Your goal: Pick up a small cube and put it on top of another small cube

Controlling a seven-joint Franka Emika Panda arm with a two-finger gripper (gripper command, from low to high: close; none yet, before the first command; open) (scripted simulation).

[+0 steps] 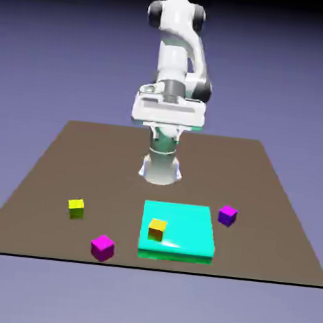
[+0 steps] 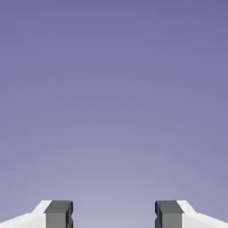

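The arm is folded up high near the far edge of the table [image 1: 67, 147], and its gripper [image 2: 114, 214] is spread wide with nothing between the grey fingertips [image 2: 59, 213]; the hand view shows only backdrop. Four little cubes sit toward the near edge: an orange cube [image 1: 157, 229] on a cyan slab [image 1: 185, 226], a purple cube [image 1: 227, 215] just off the slab's far right corner, a magenta cube [image 1: 102, 247] near the front edge, and a yellow cube [image 1: 76, 208] further toward the exterior view's left. They look rigid, light and smooth-faced, so I'd pinch one squarely across two opposite flat sides, low enough not to slip.
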